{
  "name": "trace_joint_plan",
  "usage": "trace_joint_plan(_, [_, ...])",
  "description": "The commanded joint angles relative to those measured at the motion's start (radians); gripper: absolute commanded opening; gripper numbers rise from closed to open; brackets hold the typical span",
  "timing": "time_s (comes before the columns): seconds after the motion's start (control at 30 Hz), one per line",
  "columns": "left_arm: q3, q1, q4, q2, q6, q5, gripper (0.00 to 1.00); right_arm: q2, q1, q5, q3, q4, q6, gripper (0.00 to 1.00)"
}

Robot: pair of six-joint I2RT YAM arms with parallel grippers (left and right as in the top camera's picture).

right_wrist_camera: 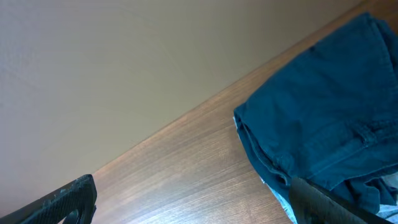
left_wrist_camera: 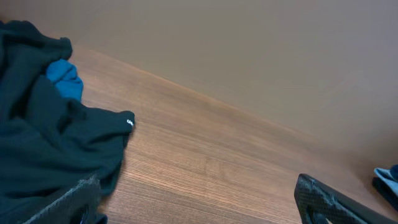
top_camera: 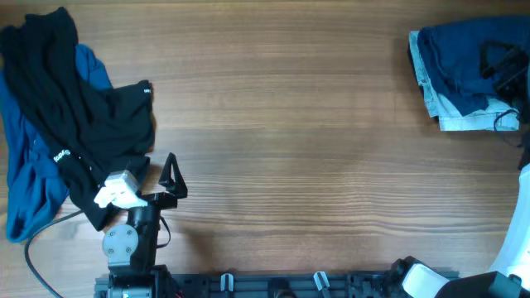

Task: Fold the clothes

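Observation:
A heap of clothes lies at the table's left: a crumpled black garment (top_camera: 74,108) over a mid-blue one (top_camera: 33,174). The left wrist view shows the same black cloth (left_wrist_camera: 43,149) with blue cloth (left_wrist_camera: 65,81) poking out. My left gripper (top_camera: 157,175) (left_wrist_camera: 199,208) is raised at the heap's right edge. It is open, with bare wood between its fingers and its left finger well above the black cloth. A folded navy piece (top_camera: 464,58) (right_wrist_camera: 323,106) rests on pale denim (top_camera: 472,116) at the far right. My right gripper (right_wrist_camera: 196,205) is open high above that stack and holds nothing.
The wooden table (top_camera: 315,141) stretches between the two piles. A plain beige wall stands beyond its far edge (right_wrist_camera: 161,121). The right arm's white body (top_camera: 517,232) runs along the right edge, and both arm bases sit on a rail (top_camera: 273,281) at the front.

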Motion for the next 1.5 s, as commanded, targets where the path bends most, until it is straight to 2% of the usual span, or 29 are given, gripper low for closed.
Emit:
trace_joint_plan(0.0, [-0.006, 0.01, -0.002, -0.007, -0.009, 0.005, 1.0, -0.002, -0.001, 0.007, 0.004, 0.002, 0.003, 1.0])
trace_joint_plan(0.17, [-0.006, 0.01, -0.002, -0.007, -0.009, 0.005, 1.0, -0.009, 0.002, 0.007, 0.004, 0.001, 0.003, 1.0])
trace_joint_plan(0.27, [-0.006, 0.01, -0.002, -0.007, -0.009, 0.005, 1.0, -0.09, 0.06, 0.008, 0.004, 0.0, 0.003, 1.0])
trace_joint_plan(0.43, [-0.006, 0.01, -0.002, -0.007, -0.009, 0.005, 1.0, -0.296, 0.293, 0.292, -0.04, -0.049, 0.001, 1.0])
trace_joint_plan(0.5, [-0.006, 0.01, -0.002, -0.007, -0.009, 0.005, 1.0, -0.434, 0.42, 0.472, -0.119, -0.045, -0.051, 1.0])
trace_joint_plan(0.6, [-0.006, 0.01, -0.002, -0.007, -0.009, 0.005, 1.0, -0.619, 0.473, 0.558, -0.285, 0.019, -0.053, 0.99])
trace_joint_plan(0.77, [-0.006, 0.01, -0.002, -0.007, -0.009, 0.005, 1.0, -0.949, 0.474, 0.469, -0.676, 0.225, -0.104, 1.0])
trace_joint_plan(0.9, [-0.006, 0.01, -0.002, -0.007, -0.009, 0.005, 1.0, -1.143, 0.474, 0.459, -0.903, 0.299, -0.105, 1.0])
trace_joint_plan(1.1, [-0.006, 0.01, -0.002, -0.007, -0.009, 0.005, 1.0, -1.26, 0.483, 0.458, -1.081, 0.381, -0.188, 1.0])
trace_joint_plan(1.3, [-0.006, 0.01, -0.002, -0.007, -0.009, 0.005, 1.0, -1.297, 0.554, 0.452, -1.149, 0.408, -0.335, 1.0])
trace_joint_plan(1.47, [-0.006, 0.01, -0.002, -0.007, -0.009, 0.005, 1.0, -1.337, 0.554, 0.423, -1.209, 0.421, -0.338, 1.0])
